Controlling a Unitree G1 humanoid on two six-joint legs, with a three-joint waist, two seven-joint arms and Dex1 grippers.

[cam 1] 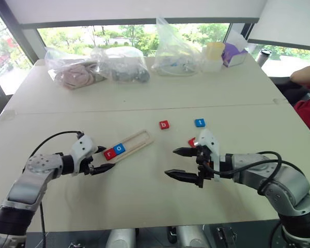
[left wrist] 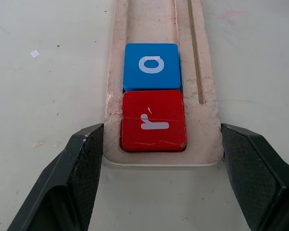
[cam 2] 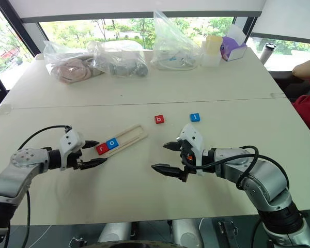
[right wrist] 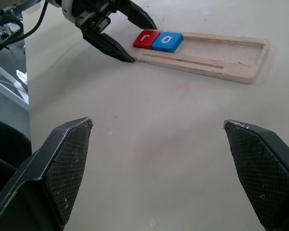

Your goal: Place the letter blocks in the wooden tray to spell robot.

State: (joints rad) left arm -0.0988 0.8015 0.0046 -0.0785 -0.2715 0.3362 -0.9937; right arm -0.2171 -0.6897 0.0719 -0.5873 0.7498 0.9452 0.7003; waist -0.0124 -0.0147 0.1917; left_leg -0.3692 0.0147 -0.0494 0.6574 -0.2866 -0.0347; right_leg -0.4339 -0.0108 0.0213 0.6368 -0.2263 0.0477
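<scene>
The wooden tray (cam 1: 139,138) lies slanted on the table, left of centre. At its near end sit a red r block (cam 1: 109,153) and a blue o block (cam 1: 119,149), side by side. My left gripper (cam 1: 108,158) straddles that end, and its fingertips (left wrist: 94,139) press on both long sides of the tray. A red b block (cam 1: 164,124) and a blue t block (cam 1: 199,123) lie loose to the right. Another red block (cam 1: 191,142) peeks out behind my right gripper (cam 1: 170,162), which hovers open and empty over bare table.
Clear plastic bags (cam 1: 98,70) of items line the table's far side, with a yellow cup (cam 1: 215,51) and a purple box (cam 1: 232,53). A person's arm (cam 1: 306,76) shows at the right edge.
</scene>
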